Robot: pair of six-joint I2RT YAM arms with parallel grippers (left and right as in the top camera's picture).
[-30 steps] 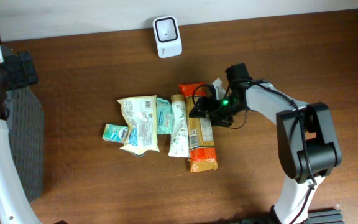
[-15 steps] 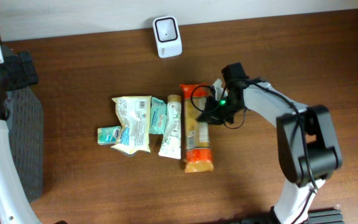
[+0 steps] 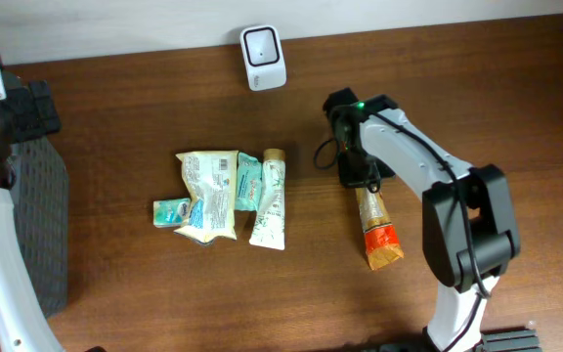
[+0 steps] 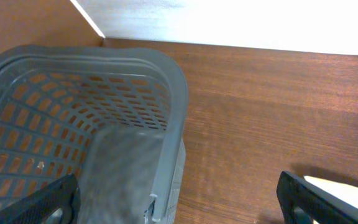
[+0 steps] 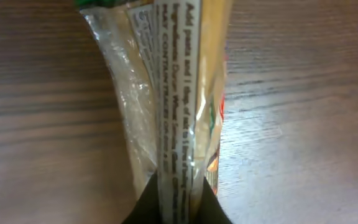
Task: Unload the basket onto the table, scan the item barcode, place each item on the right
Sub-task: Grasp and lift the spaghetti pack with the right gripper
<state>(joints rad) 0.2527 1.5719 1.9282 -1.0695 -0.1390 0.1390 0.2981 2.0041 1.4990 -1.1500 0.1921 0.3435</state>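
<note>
Pasta packet (image 3: 376, 230) dragged right out of the pile since a second ago, now over bare table (image 3: 516, 98), well apart from the rest. Right gripper (image 3: 358, 179) clamped on its upper end; only the right wrist view shows the fingers (image 5: 142, 211) pinching the printed seam. Grey basket (image 4: 135, 68) shows in the left wrist view, left gripper (image 4: 178, 186) spread wide over it, holding nothing. Remaining packets (image 3: 228, 196) and white scanner (image 3: 263, 58) show overhead.
</note>
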